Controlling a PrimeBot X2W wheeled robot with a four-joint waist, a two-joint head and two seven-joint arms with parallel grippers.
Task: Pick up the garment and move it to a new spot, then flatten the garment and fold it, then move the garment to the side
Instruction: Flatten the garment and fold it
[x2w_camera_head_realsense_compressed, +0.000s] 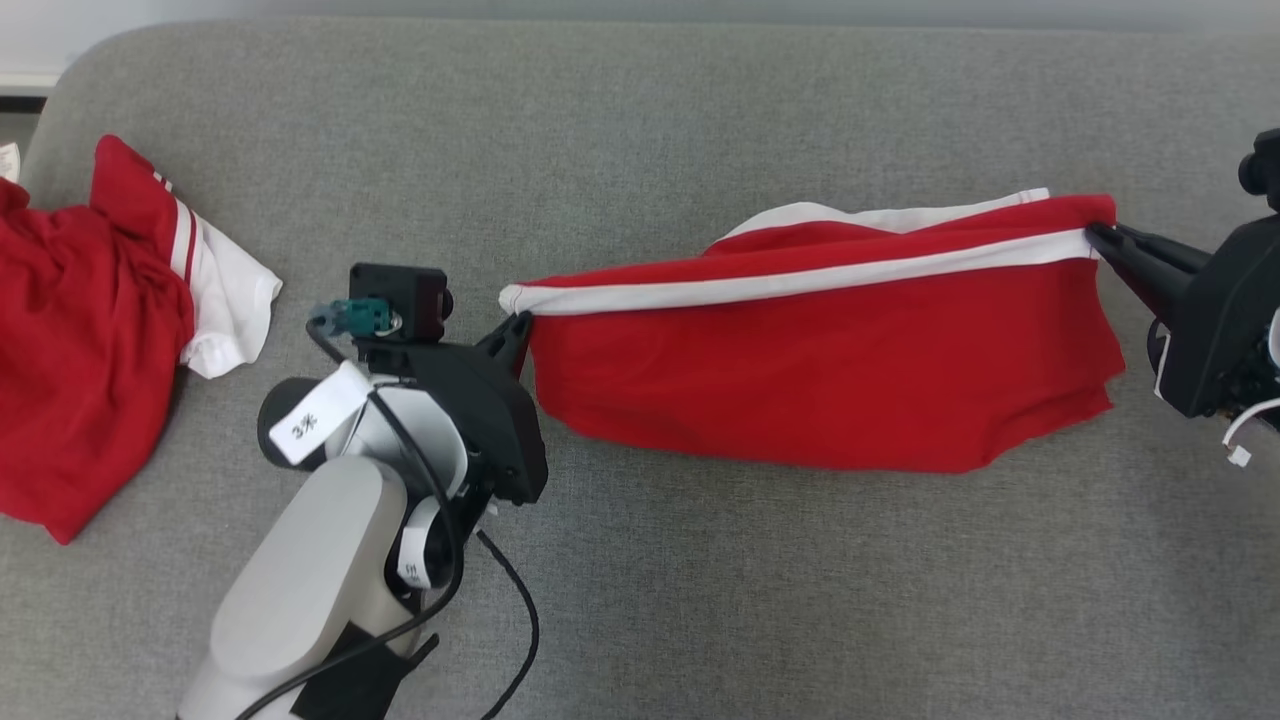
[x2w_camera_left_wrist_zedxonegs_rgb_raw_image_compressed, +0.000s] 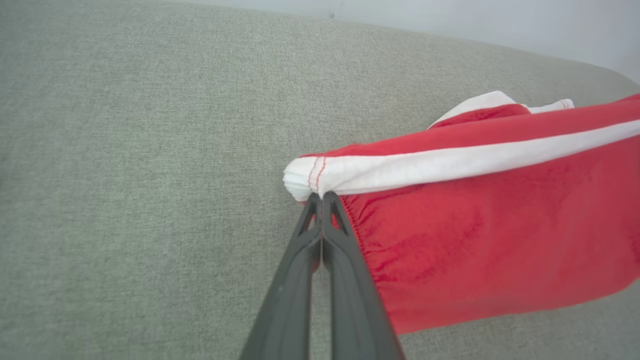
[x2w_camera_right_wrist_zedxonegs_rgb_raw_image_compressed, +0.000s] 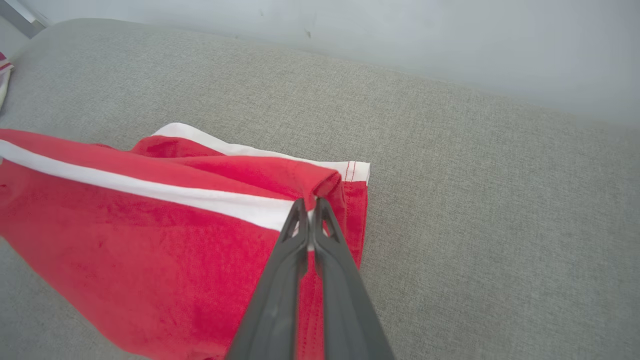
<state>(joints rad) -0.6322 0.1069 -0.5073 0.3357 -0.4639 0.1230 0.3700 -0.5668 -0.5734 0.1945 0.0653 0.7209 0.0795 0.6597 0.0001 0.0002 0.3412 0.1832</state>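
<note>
I am pinching the red garment at both ends of its white-striped edge, with my left gripper and right gripper each pressed tight on the cloth. I am holding it stretched over the grey cushion, probably so that it will spread flat when laid down.

The left forearm is a smooth pale-grey shell, followed by a white wrist and a black housing. A white tag bears dark print. Above it sits a black camera box with a teal plug, and a black cable loops below. The left pincer and right pincer share one build: long dark-grey fingers with triangular cut-outs near the tips.
</note>
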